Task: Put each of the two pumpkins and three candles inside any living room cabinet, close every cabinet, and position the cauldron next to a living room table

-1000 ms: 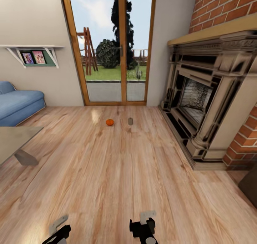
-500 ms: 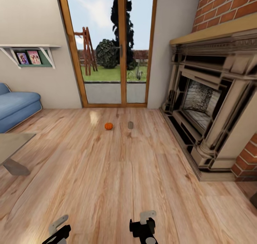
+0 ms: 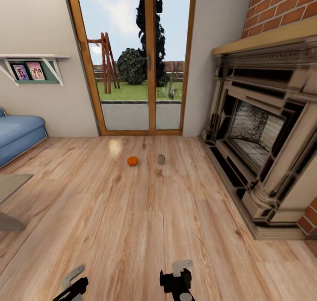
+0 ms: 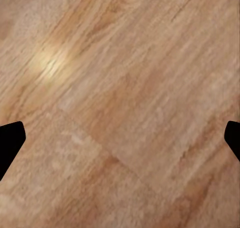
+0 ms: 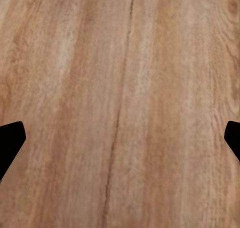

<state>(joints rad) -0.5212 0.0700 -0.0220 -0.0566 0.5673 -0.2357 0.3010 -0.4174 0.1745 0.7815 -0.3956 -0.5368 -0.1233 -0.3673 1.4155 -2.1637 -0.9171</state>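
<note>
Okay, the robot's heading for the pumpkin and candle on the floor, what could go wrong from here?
The pumpkin is round and on bare floor, so a nudge might roll it away. The candle stands close beside it and might get knocked during a grab. The fireplace base juts out on the right, a possible snag for the base.

The head camera sits high, facing forward and down across the floor point(image 3: 145, 222) toward the glass door point(image 3: 132, 59), with both tools at its near edge. Each wrist camera looks straight down along its own tool's fingers at floor planks close below the left tool point(image 4: 120, 138) and the right tool point(image 5: 120, 138). All three views share the floor.
</note>
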